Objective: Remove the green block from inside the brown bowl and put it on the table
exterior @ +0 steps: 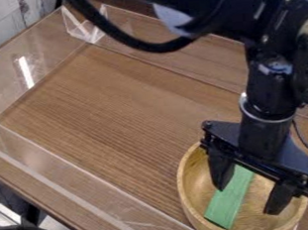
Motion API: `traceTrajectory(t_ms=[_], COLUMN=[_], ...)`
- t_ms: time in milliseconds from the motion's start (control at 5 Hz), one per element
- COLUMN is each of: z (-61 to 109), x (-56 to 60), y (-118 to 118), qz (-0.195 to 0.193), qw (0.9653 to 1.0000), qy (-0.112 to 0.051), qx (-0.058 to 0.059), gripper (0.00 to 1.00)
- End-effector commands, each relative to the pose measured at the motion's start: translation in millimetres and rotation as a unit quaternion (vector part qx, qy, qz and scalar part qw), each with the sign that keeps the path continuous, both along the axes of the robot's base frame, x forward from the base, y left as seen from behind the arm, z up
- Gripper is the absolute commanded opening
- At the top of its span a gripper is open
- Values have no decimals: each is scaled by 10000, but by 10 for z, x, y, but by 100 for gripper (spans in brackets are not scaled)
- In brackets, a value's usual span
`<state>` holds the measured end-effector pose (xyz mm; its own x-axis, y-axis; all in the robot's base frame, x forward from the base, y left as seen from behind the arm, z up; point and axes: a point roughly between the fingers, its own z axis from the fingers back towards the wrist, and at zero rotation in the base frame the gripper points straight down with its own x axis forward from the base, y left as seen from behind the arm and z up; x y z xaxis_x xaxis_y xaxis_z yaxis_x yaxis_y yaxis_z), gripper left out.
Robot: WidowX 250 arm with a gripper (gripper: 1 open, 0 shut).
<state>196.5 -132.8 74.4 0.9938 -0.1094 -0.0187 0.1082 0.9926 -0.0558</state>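
The dark, multi-jointed robot gripper with its angular black fingers [257, 176] stands at the lower right of the frame, directly over the wide, round, shallow bowl of light tan wood [187, 191]. Its fingers are spread wide, one toward the left of the bowl and one toward the right, and nothing is seen gripped between them. The flat, elongated, bright green rectangular block [224, 203] lies inside the bowl, in its left half, running obliquely from the lower left toward the upper right. The left finger hides part of the block's upper end; whether finger and block touch cannot be told. The large brown wood-grain tabletop [103, 116] extends across the centre and upper left of the frame, bordered by a clear plastic wall [55, 174] at the lower left.

The step in hand is judged to be the approach to the grasp. Align the opening with the block before lowering: the block lies nearer the left finger, so a shift toward the left of the frame is probably required. Turn the fingers so that they close across the block's narrow width — not along its length. Descend between block and bowl wall without loading the rim; a finger caught there could tip or drag the bowl. Close evenly, then lift straight up until the block clears the rim — only then traverse toward the tabletop at the left.
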Motion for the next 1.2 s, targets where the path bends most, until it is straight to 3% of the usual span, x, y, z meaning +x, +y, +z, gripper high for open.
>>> traceTrajectory(t_ms=[0, 600, 1000], z=[27, -74, -191], x=[38, 113, 107], y=[-47, -26, -18], qz=[-81, -126, -145], qw=[9998, 9993, 9993], qy=[-171, -318, -307], qx=[-111, -169, -161], gripper=[100, 100, 100])
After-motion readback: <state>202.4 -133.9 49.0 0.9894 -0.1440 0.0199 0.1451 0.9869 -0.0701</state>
